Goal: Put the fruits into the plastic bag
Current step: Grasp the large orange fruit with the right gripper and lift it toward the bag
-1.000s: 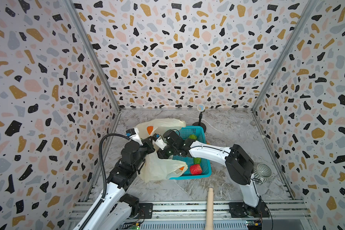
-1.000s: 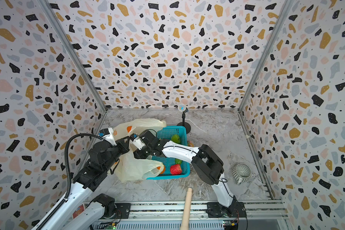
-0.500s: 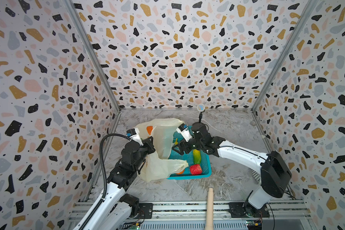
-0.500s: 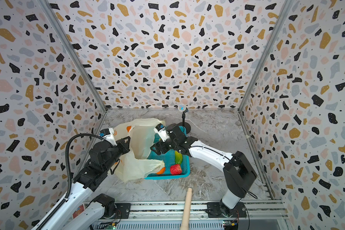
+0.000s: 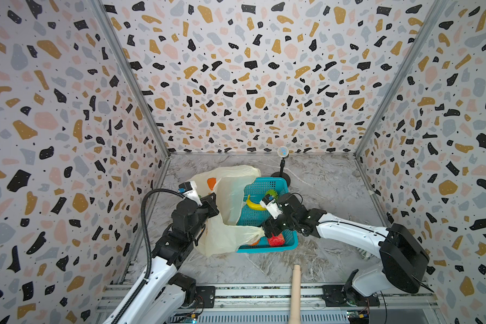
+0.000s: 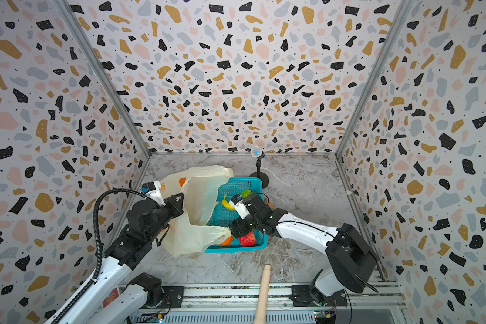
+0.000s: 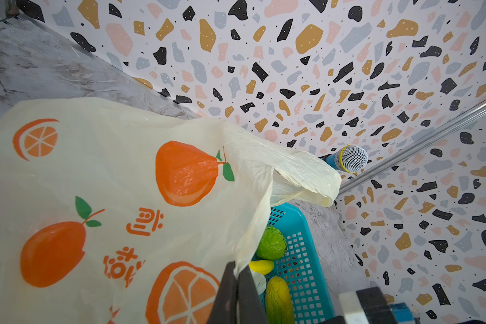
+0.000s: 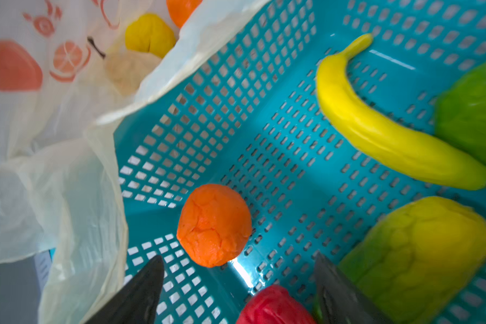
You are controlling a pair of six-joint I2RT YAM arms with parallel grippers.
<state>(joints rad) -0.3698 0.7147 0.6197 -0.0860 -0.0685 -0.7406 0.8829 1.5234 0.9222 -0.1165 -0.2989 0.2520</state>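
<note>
Crinkled translucent plastic bag (image 7: 110, 174) pinched in left jaws, right jaws spread above perforated teal basket (image 8: 264, 140)

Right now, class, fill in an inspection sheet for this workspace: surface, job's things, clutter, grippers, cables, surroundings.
Surface: grey marble-look tabletop.
Job's things: plastic bag draped over a side of the teal basket; banana, green fruit, mango, orange fruit, red fruit in the basket; yellow fruit and beige fruit inside the bag.
Clutter: microphone on stand at the back; wooden rod at the front edge.
Grippers: left gripper shut on the bag's edge; right gripper open, empty, over the basket.
Cables: black corrugated hose along the left arm.
Surroundings: terrazzo-patterned walls on three sides.
</note>
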